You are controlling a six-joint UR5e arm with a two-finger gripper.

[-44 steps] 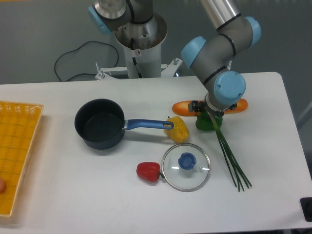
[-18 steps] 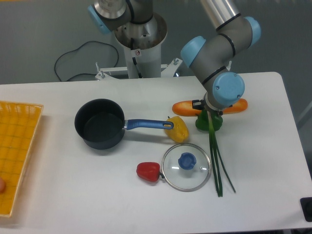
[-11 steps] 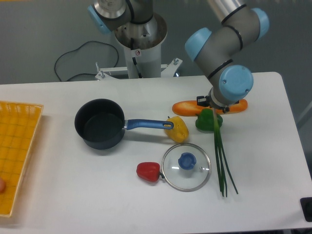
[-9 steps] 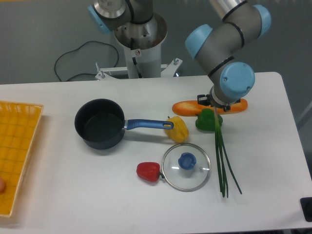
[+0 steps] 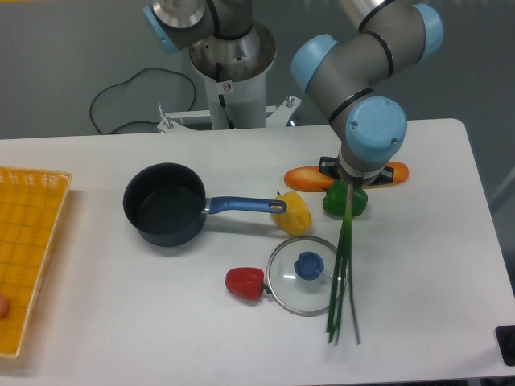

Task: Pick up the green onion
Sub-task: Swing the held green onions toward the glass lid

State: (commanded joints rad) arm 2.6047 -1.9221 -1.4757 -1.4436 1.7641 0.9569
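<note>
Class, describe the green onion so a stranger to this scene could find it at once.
Start at the arm's blue-capped wrist over the table's right half. From under it hangs the green onion, thin dark stalks crossing the glass lid's right edge. Unlike the squat green pepper behind, it is long and wispy.

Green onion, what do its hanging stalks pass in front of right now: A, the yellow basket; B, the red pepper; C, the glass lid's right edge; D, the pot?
C: the green onion hangs from the gripper, its stalks crossing the glass lid at its right rim.
</note>
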